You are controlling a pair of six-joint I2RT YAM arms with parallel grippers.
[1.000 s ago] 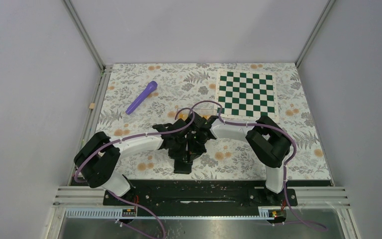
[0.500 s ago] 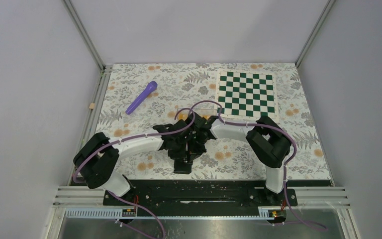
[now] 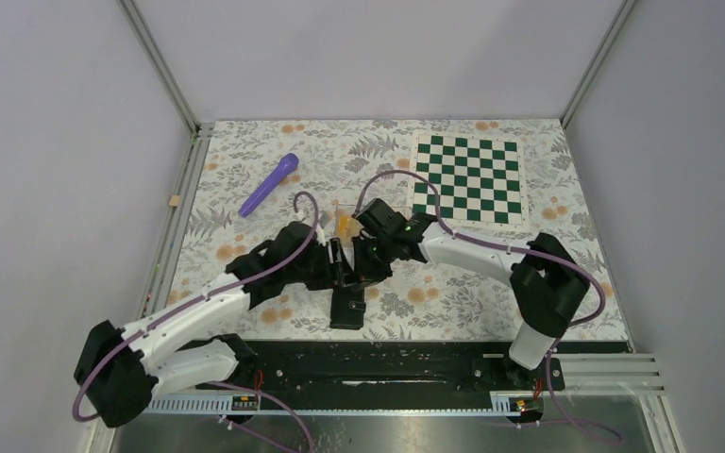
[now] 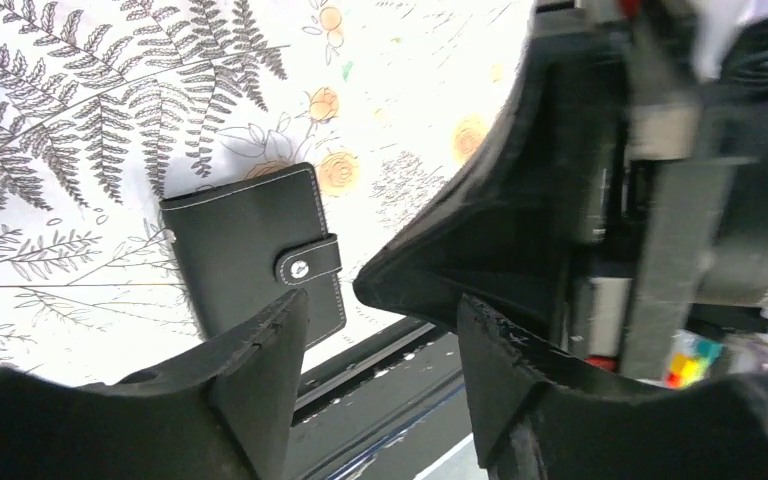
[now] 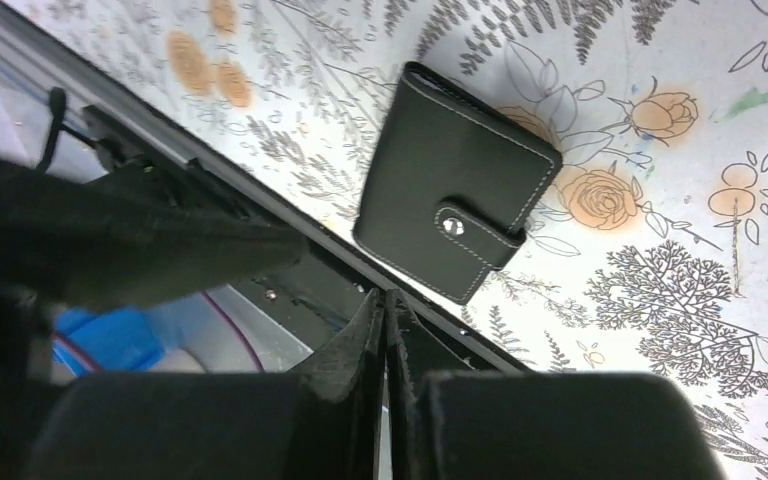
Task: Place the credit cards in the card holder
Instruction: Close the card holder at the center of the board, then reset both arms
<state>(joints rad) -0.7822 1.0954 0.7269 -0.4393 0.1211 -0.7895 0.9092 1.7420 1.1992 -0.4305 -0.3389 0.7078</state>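
The credit cards (image 3: 344, 225) are being largely hidden behind the arms; the left gripper (image 4: 380, 305) is being held wide, the right gripper (image 5: 384, 300) pinched together.

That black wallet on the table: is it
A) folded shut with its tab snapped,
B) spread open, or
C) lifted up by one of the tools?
A: the wallet lies folded flat on the table, with its tab snapped over the edge.

Lab robot cell: plain grey walls (image 3: 57, 142), aluminium framing (image 3: 156, 61), floral table (image 3: 453, 302)
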